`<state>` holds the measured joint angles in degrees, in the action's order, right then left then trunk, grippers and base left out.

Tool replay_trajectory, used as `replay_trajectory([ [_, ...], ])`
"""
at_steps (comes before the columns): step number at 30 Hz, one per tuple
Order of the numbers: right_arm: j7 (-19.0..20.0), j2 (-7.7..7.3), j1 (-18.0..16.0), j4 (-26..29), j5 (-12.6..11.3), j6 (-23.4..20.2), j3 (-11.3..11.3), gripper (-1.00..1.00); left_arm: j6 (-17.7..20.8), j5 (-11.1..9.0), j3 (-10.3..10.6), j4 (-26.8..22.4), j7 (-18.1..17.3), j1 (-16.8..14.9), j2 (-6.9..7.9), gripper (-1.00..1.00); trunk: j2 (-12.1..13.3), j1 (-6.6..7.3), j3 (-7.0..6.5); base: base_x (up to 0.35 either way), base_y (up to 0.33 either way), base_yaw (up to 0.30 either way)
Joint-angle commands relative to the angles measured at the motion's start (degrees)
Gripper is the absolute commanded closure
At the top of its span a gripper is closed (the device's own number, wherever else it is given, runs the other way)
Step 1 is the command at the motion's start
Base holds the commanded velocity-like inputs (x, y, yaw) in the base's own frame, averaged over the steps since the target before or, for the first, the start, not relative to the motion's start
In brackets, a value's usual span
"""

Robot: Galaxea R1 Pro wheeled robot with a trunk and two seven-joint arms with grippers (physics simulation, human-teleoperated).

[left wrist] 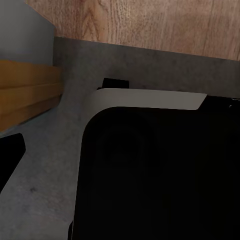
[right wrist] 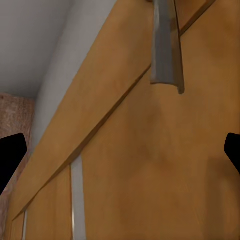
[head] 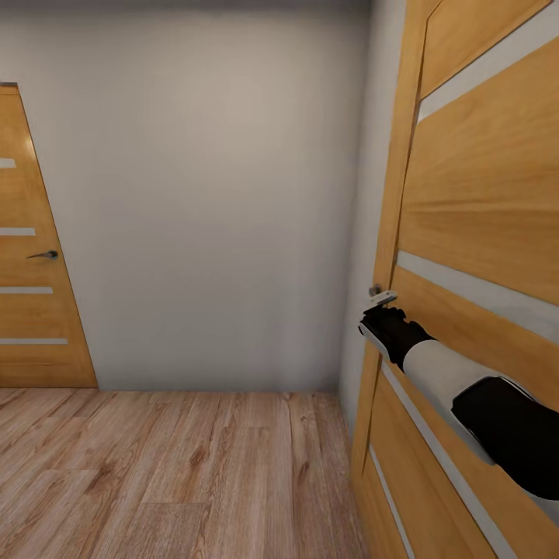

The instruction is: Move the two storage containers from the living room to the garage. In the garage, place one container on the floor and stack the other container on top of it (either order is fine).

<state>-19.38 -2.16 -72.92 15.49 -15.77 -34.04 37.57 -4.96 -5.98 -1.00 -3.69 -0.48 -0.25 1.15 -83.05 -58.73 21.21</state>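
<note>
The two storage containers are out of view. My right arm reaches forward to a wood-panelled door [head: 473, 202] at the right of the head view. My right gripper [head: 379, 308] is just below the door's small grey lever handle [head: 381, 295]. In the right wrist view that handle [right wrist: 167, 50] hangs ahead against the door panel, and my right gripper [right wrist: 120, 150] is open, its black fingertips [right wrist: 10, 155] far apart with nothing between them. In the left wrist view one black finger [left wrist: 10, 157] shows beside my own dark body [left wrist: 160, 175].
A plain grey-white wall [head: 202, 194] faces me, with light wood-plank flooring [head: 171, 473] below it. A second wood-panelled door [head: 31, 256] with a lever handle stands shut at the far left. The left wrist view looks down on a grey surface [left wrist: 45, 190].
</note>
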Motion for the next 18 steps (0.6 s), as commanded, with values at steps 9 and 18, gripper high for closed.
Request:
replay_trajectory([
  [9, -0.48, -2.96, -0.03, -1.27, 0.12, -0.50, 0.49, -1.00, -0.13, -0.52, -0.06, 0.00, -0.05, -0.01, 0.00, -1.00, -0.03, 0.00, 0.07, 0.000, 0.000, 0.000],
  [18, -0.65, -0.34, -0.03, -0.93, 0.15, -1.01, 0.56, -1.00, -0.13, -0.52, -0.06, 0.00, -0.01, -0.01, -0.02, -1.00, -0.03, 0.00, 0.07, 0.000, 0.000, 0.000],
])
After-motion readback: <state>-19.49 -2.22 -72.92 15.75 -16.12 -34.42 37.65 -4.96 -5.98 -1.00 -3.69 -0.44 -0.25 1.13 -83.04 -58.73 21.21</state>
